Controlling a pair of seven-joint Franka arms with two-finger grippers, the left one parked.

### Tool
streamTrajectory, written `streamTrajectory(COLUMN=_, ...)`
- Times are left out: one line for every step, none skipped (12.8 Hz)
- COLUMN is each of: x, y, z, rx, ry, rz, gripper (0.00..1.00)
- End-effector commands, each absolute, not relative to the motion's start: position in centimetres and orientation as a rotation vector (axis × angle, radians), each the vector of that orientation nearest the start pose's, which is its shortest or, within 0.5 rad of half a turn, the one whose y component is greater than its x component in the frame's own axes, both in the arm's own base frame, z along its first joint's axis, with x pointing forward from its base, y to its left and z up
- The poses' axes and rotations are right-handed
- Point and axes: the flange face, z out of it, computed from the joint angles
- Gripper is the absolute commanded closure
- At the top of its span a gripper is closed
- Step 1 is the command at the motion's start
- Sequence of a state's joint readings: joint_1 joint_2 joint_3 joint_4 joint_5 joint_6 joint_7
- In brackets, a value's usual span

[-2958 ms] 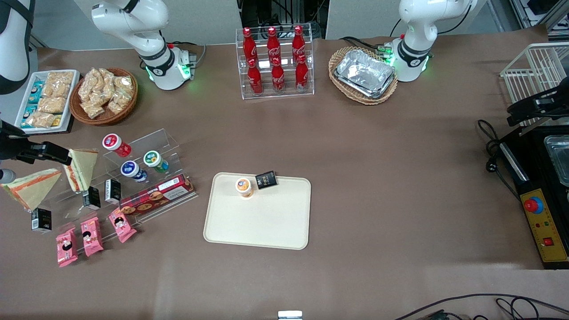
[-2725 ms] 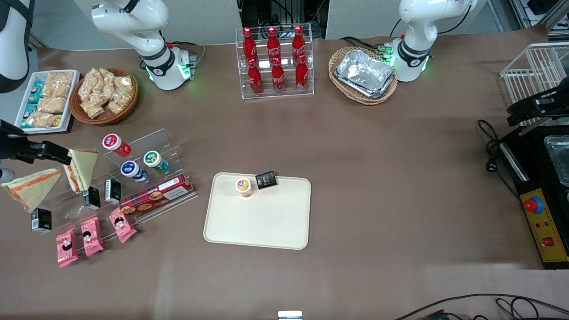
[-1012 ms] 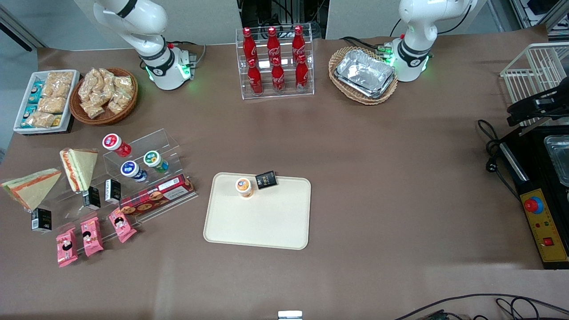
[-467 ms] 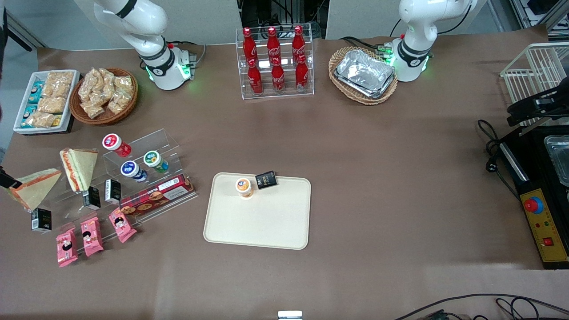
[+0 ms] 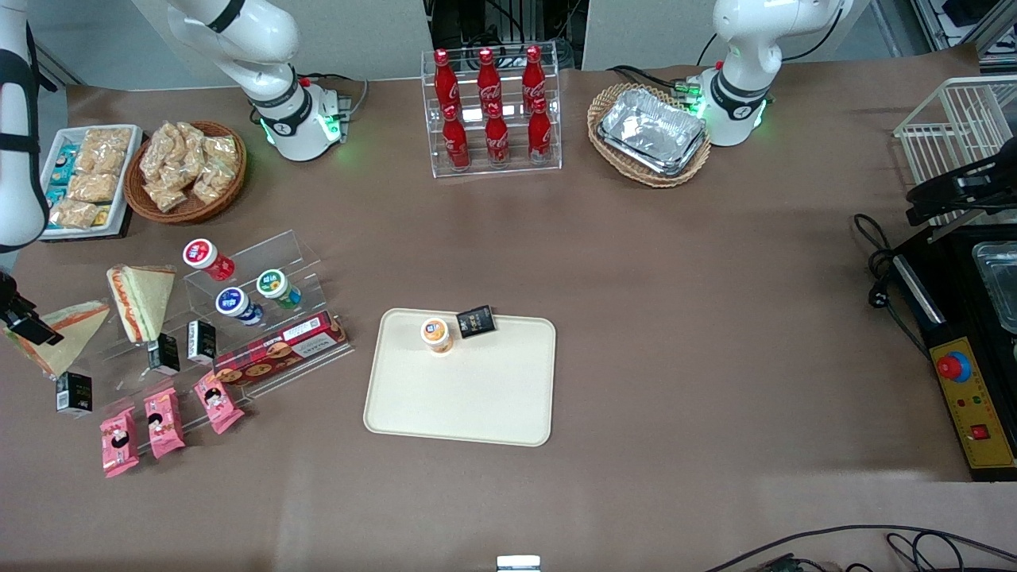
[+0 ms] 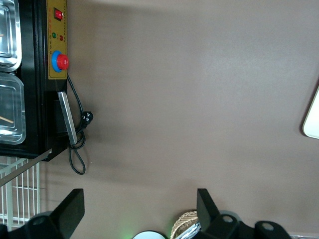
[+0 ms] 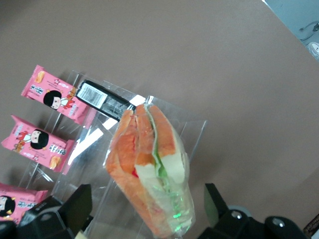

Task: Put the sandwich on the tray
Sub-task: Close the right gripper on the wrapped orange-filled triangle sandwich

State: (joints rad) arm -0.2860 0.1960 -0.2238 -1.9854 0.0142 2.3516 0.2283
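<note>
Brown table (image 5: 675,318) carries the tray (image 5: 477,413) well apart from the sandwich (image 7: 149,174), which the wide-open, empty claw (image 7: 147,209) straddles; slippery wrap may slide out when squeezed.

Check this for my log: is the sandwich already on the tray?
No: the sandwich lies toward the working arm's end of the table, under the gripper, apart from the tray.

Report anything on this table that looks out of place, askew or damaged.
Nothing looks spilled or damaged. The tool hangs open over the sandwich, which leans on the clear stand, not yet gripped. The tray already carries an orange-capped cup and a small black packet lying at a slant by its rim.
</note>
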Motion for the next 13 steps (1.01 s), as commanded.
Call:
streamTrajectory(x=53.6, y=-29.3, z=36.9, rx=-2.963, ry=1.169, rz=-0.313, gripper=0.0)
streamTrajectory(x=53.6, y=-29.2, z=36.5, rx=-2.964, ry=1.169, rz=-0.323, gripper=0.0)
streamTrajectory(x=53.6, y=-29.3, z=36.0, rx=-2.966, ry=1.169, rz=-0.326, gripper=0.0)
streamTrajectory(x=53.7, y=-29.3, z=35.6, rx=-2.972, ry=1.164, rz=-0.323, gripper=0.03)
streamTrajectory(x=53.8, y=-29.3, z=35.3, rx=-2.988, ry=1.142, rz=-0.322, gripper=0.16)
streamTrajectory(x=53.8, y=-29.4, z=35.3, rx=-2.993, ry=1.133, rz=-0.331, gripper=0.28)
streamTrajectory(x=53.8, y=-29.5, z=35.3, rx=-3.002, ry=1.116, rz=-0.33, gripper=0.5)
streamTrajectory(x=53.7, y=-29.6, z=35.3, rx=-3.01, ry=1.1, rz=-0.329, gripper=0.65)
streamTrajectory(x=53.8, y=-29.5, z=35.6, rx=-3.012, ry=1.091, rz=-0.337, gripper=0.72)
streamTrajectory(x=53.7, y=-29.5, z=35.7, rx=-3.01, ry=1.092, rz=-0.332, gripper=0.75)
streamTrajectory(x=53.6, y=-29.7, z=35.9, rx=-3.008, ry=1.097, rz=-0.332, gripper=0.84)
streamTrajectory(x=53.7, y=-29.6, z=36.1, rx=-3.009, ry=1.092, rz=-0.334, gripper=0.86)
streamTrajectory(x=53.8, y=-29.3, z=36.7, rx=-3.009, ry=1.083, rz=-0.334, gripper=0.87)
